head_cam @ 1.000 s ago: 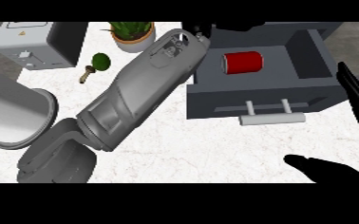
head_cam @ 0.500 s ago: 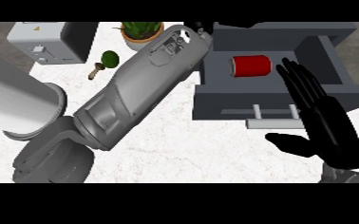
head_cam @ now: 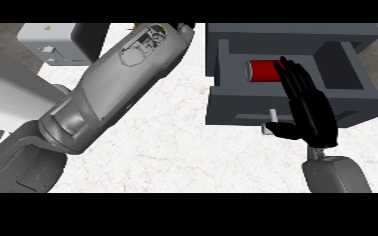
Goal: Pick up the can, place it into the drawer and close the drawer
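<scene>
One step is remaining, I judge: the can point(head_cam: 260, 71) is lying inside the open drawer point(head_cam: 229, 107). Over the last second my right hand point(head_cam: 313, 116) has been swinging in from the right edge. It is now hovering over the drawer's front, fingers straight, holding nothing. My left forearm point(head_cam: 118, 85) is stretching diagonally upward; I cannot tell that hand's state.

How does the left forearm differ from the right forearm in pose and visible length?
The left forearm runs slantwise from lower left to the top edge; the right forearm shows only as a short piece at lower right. The left forearm lies over the counter beside the drawer; the right forearm ends in an open right hand over the drawer's front, fingers pointing toward the can. Both are grey.
</scene>
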`<action>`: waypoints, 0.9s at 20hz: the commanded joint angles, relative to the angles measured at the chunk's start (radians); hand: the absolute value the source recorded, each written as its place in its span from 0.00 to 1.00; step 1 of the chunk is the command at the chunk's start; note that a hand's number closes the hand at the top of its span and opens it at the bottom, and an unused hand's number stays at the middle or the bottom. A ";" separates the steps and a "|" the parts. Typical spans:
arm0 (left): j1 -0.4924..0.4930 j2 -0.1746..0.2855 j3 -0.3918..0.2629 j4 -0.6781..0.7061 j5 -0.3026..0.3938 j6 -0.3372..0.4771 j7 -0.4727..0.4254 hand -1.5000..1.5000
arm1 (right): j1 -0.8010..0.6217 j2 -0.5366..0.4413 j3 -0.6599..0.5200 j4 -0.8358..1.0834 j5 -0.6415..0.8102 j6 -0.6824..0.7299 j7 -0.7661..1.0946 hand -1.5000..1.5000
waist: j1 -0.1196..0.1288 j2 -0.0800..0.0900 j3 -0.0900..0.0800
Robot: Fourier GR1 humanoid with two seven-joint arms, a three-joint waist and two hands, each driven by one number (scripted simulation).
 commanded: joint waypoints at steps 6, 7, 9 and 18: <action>0.097 0.136 -0.025 -0.203 -0.050 -0.023 0.109 0.00 | -0.181 0.029 -0.069 0.385 0.076 -0.185 -0.042 0.00 | 0.029 0.004 0.003; 0.077 0.152 -0.027 -0.230 -0.054 -0.016 0.132 0.00 | -0.171 0.009 -0.078 0.427 0.086 -0.197 -0.062 0.00 | 0.034 0.003 0.003; 0.105 0.176 -0.018 -0.267 -0.056 -0.008 0.165 0.00 | -0.202 0.010 -0.085 0.443 0.088 -0.207 -0.063 0.00 | 0.021 0.002 0.003; 0.194 0.272 -0.018 -0.406 -0.075 -0.015 0.231 0.00 | -0.388 0.032 -0.178 0.736 0.124 -0.449 -0.090 0.00 | 0.039 0.011 0.004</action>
